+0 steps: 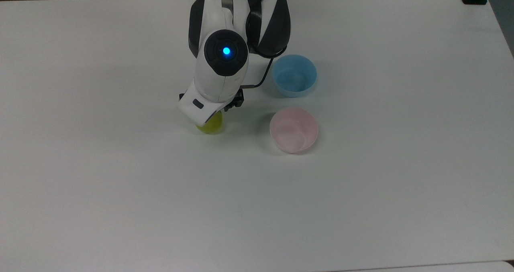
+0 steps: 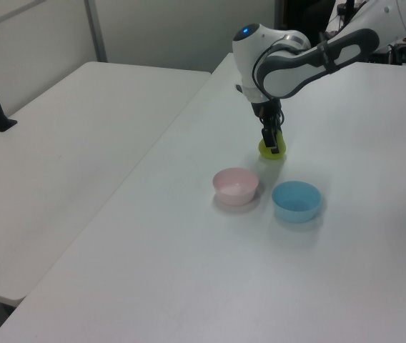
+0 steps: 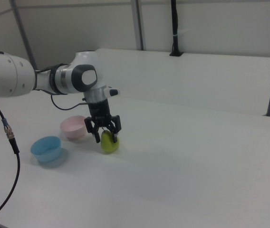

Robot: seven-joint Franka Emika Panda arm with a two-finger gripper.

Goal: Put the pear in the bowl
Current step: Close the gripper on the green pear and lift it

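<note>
A white bench (image 1: 120,191) stands beside a second white table (image 2: 60,164). On it: one pear (image 3: 109,143), one pink bowl (image 1: 294,129), one blue bowl (image 1: 294,75). The hand (image 3: 107,135) straddles the pear, fingers spread apart.

The white table (image 1: 120,204) carries the pear (image 1: 211,126), pink bowl (image 1: 294,130) and blue bowl (image 1: 294,75).

Arm (image 1: 225,59) over pear (image 1: 210,126); pink bowl (image 1: 294,130) right, blue bowl (image 1: 294,75) above.

Top view overhead, close; left, right views oblique from opposite sides; all share table (image 1: 120,204).
</note>
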